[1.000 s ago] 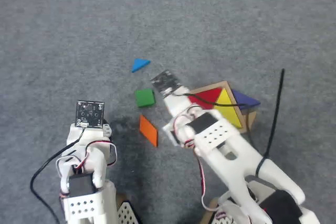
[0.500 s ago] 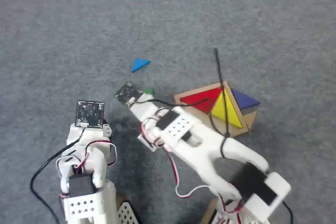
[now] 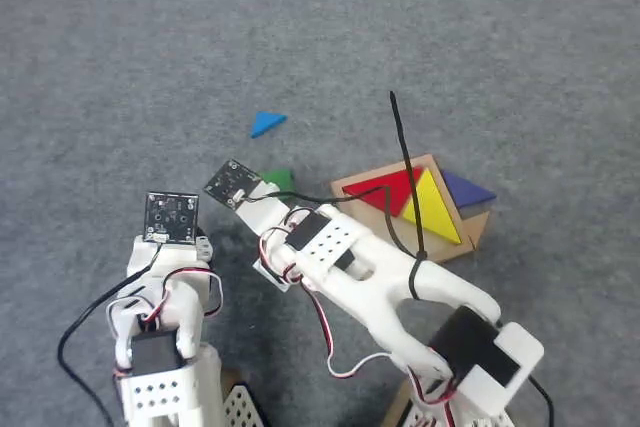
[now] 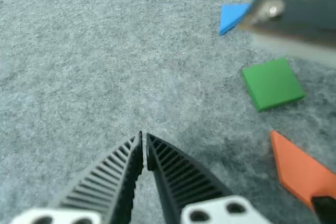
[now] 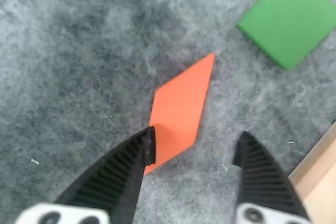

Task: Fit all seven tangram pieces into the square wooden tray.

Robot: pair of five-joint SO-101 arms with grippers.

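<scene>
We judge the job less than a third done: the red triangle (image 3: 385,190) and yellow triangle (image 3: 432,209) lie in the wooden tray (image 3: 478,229), a purple piece (image 3: 466,190) at its rim. The blue triangle (image 3: 266,124), green square (image 5: 287,18) and orange parallelogram (image 5: 179,113) lie loose on the tabletop (image 3: 120,67). The right end effector (image 5: 197,148) gapes wide over the orange parallelogram; the left end effector (image 4: 143,145) is pinched together

Grey felt table (image 3: 450,67) bears blue triangle (image 3: 266,124), green square (image 4: 272,83), orange parallelogram (image 5: 180,113), wooden tray (image 3: 480,231).

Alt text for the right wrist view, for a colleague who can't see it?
The right gripper hangs open over an orange parallelogram lying flat on grey carpet, one fingertip at its edge. A green square lies farther off, and an edge of the wooden tray shows nearby.
</scene>
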